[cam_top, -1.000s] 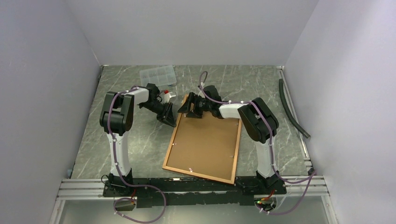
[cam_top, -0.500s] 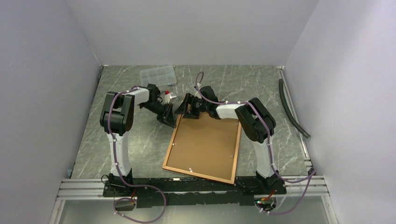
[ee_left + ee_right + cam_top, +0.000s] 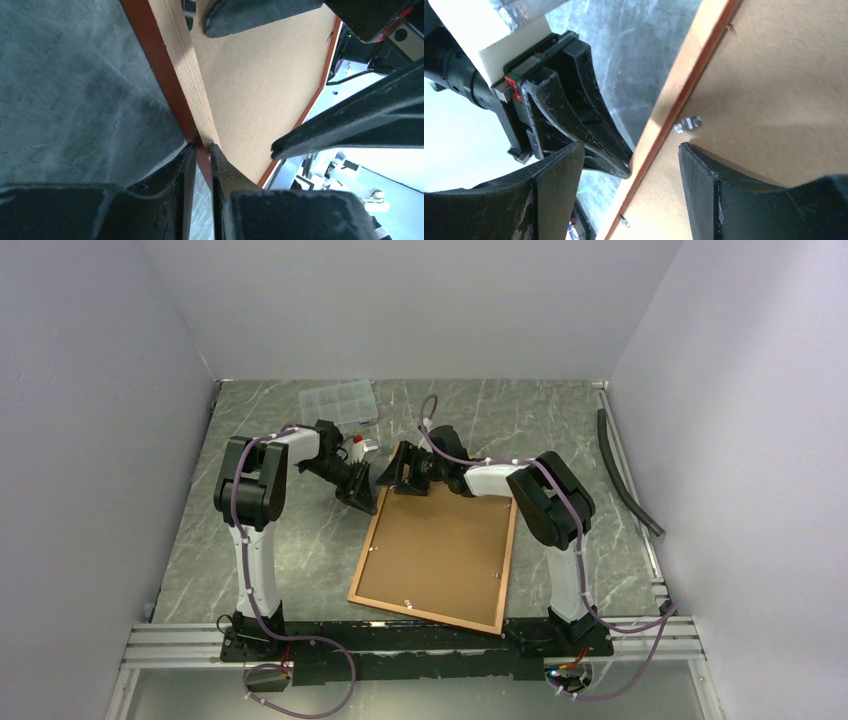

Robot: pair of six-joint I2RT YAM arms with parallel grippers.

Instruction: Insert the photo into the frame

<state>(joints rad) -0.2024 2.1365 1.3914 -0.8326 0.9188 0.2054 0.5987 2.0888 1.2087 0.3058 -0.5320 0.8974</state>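
A: Where's the thin reddish-orange wooden picture frame [image 3: 163,75]?

B: Back-up on the grey marbled tabletop [image 3: 280,550], skewed, between the two arms. The flat brown backing board [image 3: 440,555] still fills its opening. It hasn't moved in the last second.

A: And the sunset photo?

B: Not visible in any view. It could be under the board, but I can't tell.

A: Grippers?

B: The left gripper [image 3: 201,162] is clenched on the frame's left rail near the far-left corner, with the red border pinched between its fingers. It has tightened a touch. The right gripper [image 3: 629,150] has its jaws spread wide and holds nothing. It straddles the same rail, just beside the left one's fingers. A small silver metal tab [image 3: 687,124] on the board sits between its fingers.

A: What changed?

B: The right arm has barely moved. Everything else is static.

A: Meaning?

B: My read is that the left is pinning the frame while the right lines up on the tab to free the board. With the board still in, inserting the photo hasn't started, so this is early in the task. One risk is the two sets of fingers crowding each other at that corner.
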